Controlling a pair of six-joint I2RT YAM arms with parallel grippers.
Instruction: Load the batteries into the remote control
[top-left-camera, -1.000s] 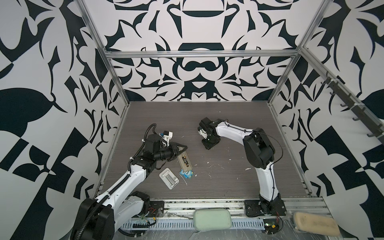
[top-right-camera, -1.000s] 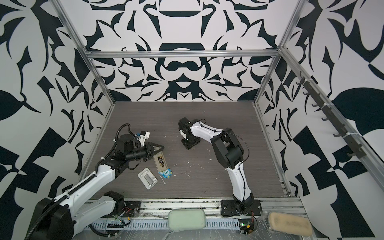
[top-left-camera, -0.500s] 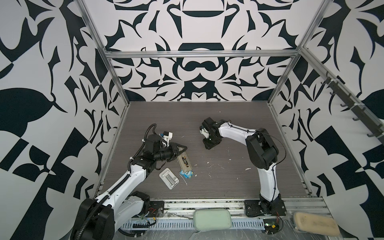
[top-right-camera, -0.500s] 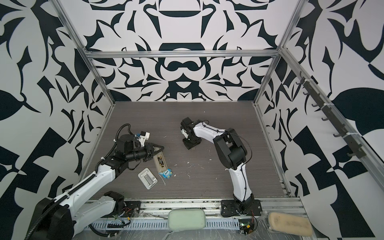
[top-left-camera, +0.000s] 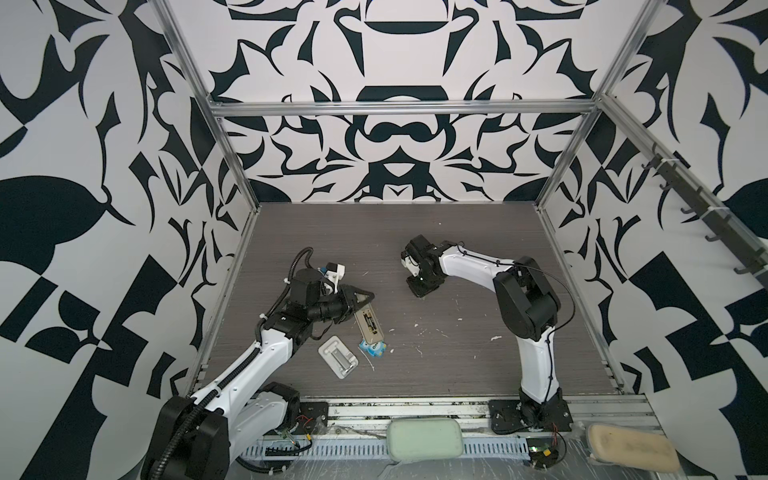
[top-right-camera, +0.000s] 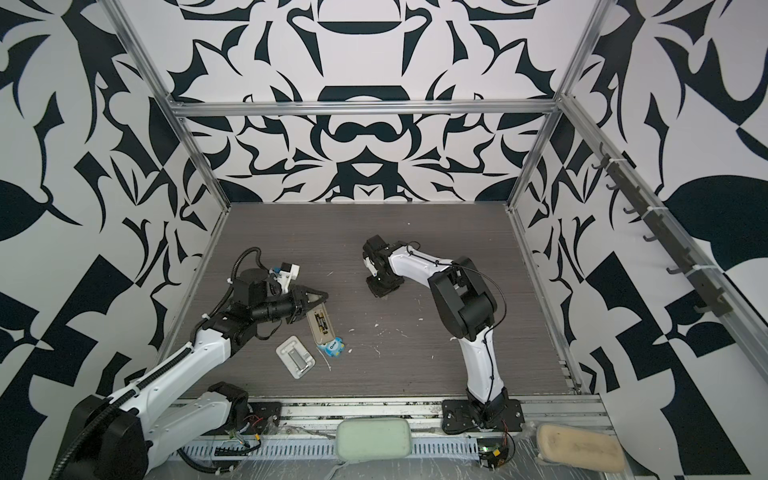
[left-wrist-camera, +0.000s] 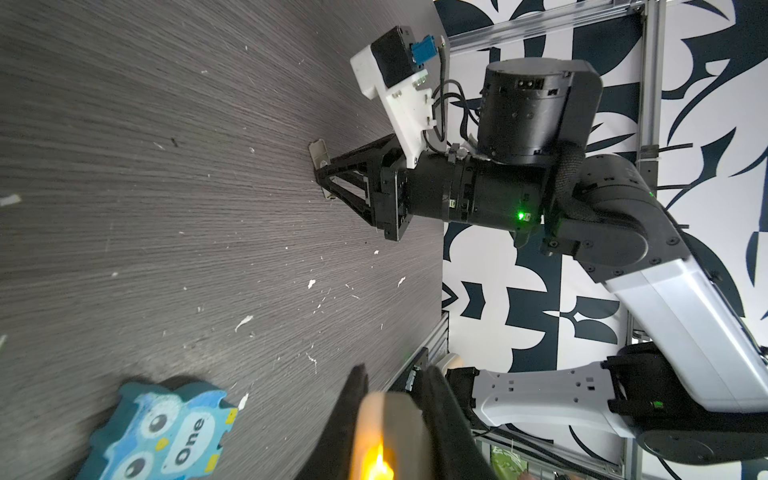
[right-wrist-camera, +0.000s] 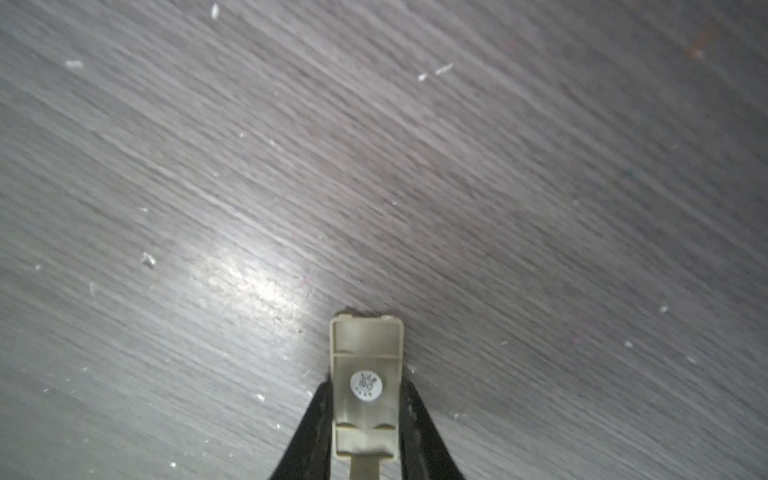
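Grey table (top-left-camera: 459, 235): right gripper (right-wrist-camera: 365, 380) now clamps beige cover (right-wrist-camera: 365, 345), at 2 o'clock from remote control (top-left-camera: 369, 326); left gripper (left-wrist-camera: 395, 376) still pinches the remote's end.

Three walls enclose the space: the far wall (top-left-camera: 399, 62), the left wall (top-left-camera: 83, 208) and the right wall (top-left-camera: 706, 104), all covered in a bold black-and-white pattern of leaf-like shapes. Aluminium frame posts (top-left-camera: 235, 162) stand in the far corners, joined by a crossbar (top-left-camera: 399, 109) along the far wall. A dark rail of hooks (top-left-camera: 690, 191) runs along the right wall. The floor (top-left-camera: 457, 232) is dark grey wood-grain board, scattered with small white flecks (top-left-camera: 494, 337); in the right wrist view a soft patch of glare (right-wrist-camera: 249, 282) lies on it. Along the near edge runs a metal base rail (top-left-camera: 415, 409) with a slotted strip (top-left-camera: 486, 448), where a pale green pad (top-left-camera: 424, 440) sits and, further right, a beige pad (top-left-camera: 631, 453).
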